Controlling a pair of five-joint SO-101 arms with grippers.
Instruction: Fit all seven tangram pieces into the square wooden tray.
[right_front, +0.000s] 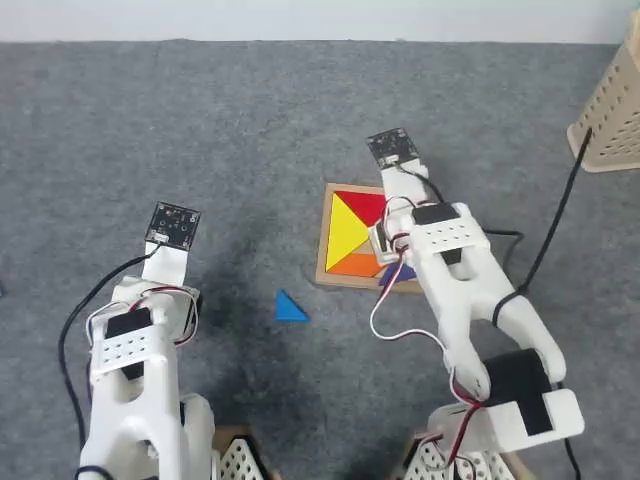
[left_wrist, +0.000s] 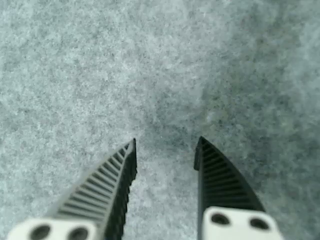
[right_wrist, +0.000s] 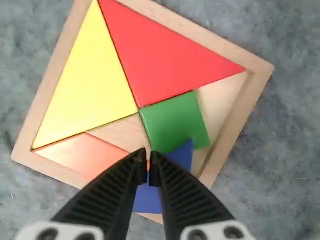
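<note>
**Tray part-filled, 1 blue triangle out**

My right gripper (right_wrist: 148, 152) is pressed together over the wooden tray (right_front: 325, 240), right of centre in the high view, tips above the dark blue piece (right_wrist: 180, 155). The yellow triangle (right_front: 348, 232), red triangle (right_front: 372, 207), orange piece (right_front: 355, 265) and green square (right_wrist: 174, 122) sit inside. My left gripper (left_wrist: 165, 145) is spread over the grey carpet (right_front: 200, 120), lower left. The small blue triangle (right_front: 290, 307) lies left of the tray, apart.
</note>
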